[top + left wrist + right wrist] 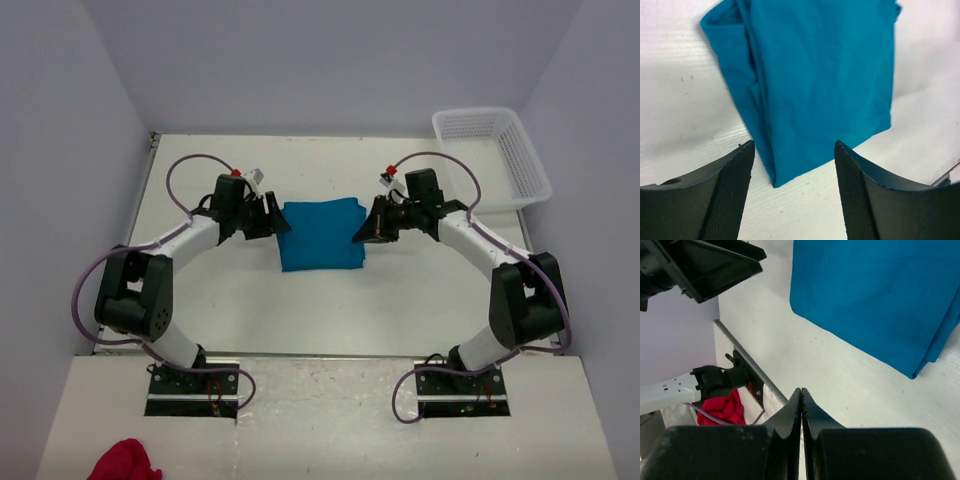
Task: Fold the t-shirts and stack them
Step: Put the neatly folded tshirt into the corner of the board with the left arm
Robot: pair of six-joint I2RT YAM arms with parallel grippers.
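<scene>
The left gripper (792, 150) is open. In the left wrist view its two black fingers (732, 195) stand apart at the bottom of the frame and grip nothing. A corner of the teal-blue t-shirt (320, 233) shows between them, lying flat on the white table (250, 300).

The right gripper (801, 392) is closed, its fingers pressed together with nothing held.

In the top view the t-shirt is folded to a compact rectangle in the middle of the frame. The left gripper is just beside its left edge and the right gripper at its right edge.

A white mesh basket (495, 155) stands in the upper right, well apart from the t-shirt. Only its own lattice walls and floor show inside.

A red cloth (125, 462) lies in the lower left corner.
</scene>
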